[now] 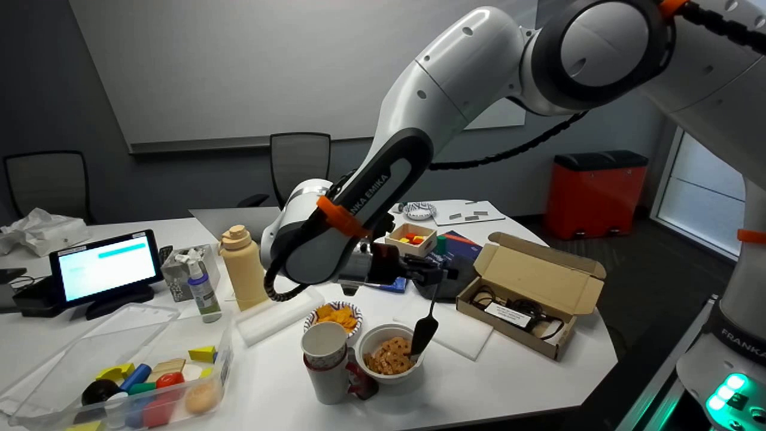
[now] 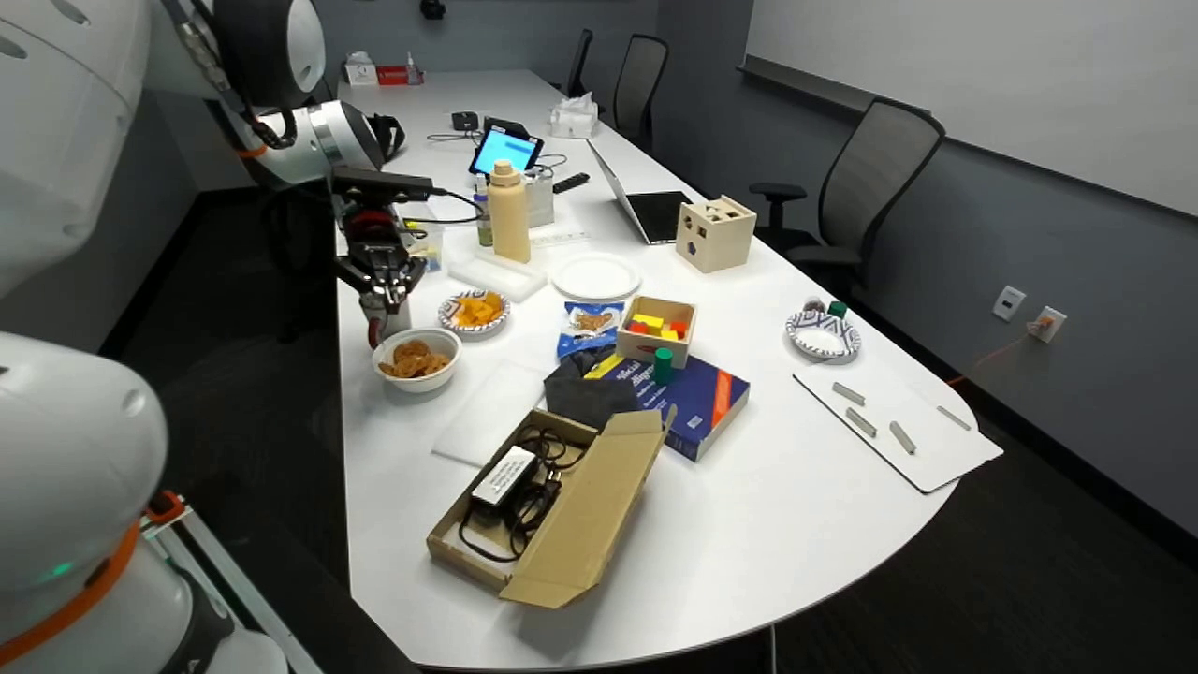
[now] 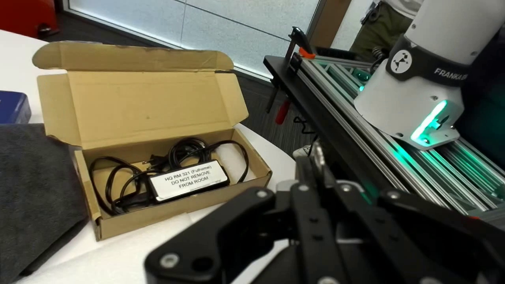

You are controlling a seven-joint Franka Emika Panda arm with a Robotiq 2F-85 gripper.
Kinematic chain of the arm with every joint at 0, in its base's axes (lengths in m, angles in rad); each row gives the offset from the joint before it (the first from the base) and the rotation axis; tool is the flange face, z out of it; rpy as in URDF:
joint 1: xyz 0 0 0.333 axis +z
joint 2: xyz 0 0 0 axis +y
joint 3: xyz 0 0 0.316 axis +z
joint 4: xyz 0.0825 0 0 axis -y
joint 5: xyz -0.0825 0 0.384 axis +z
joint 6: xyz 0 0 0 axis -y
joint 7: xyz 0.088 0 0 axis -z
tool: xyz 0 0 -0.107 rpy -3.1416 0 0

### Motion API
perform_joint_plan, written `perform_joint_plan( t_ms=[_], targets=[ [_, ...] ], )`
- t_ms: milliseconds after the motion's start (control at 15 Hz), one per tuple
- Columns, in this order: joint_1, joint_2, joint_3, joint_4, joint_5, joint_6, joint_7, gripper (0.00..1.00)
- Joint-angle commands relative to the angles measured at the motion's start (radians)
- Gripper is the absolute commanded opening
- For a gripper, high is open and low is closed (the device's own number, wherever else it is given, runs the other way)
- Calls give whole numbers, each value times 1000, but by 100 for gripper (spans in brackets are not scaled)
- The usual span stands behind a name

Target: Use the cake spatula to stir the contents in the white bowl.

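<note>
The bowl [image 1: 371,340] is white, contents [image 1: 390,357] orange-brown, spatula [image 1: 424,333] black-bladed, small dish [image 2: 449,315] apparently zigzag-patterned.

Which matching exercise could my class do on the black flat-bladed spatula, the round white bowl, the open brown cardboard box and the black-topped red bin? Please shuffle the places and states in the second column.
Things
1. black flat-bladed spatula
2. round white bowl
3. open brown cardboard box
4. black-topped red bin

Places and states
A. holds a black power adapter
B. stands on the dark floor
C. held by the black gripper
D. holds orange-brown chunky food pieces

Right pairs: 1-C, 2-D, 3-A, 4-B
</note>
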Motion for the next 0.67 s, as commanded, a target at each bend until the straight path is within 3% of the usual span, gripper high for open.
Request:
perform_joint_plan(
  t_ms=[0,400,600],
  targets=[
    [-20,22,23,-3,-20,26,78,1],
    [-6,52,14,1,-20,138,195,1],
    [11,51,-7,10,-55,110,225,1]
  ],
)
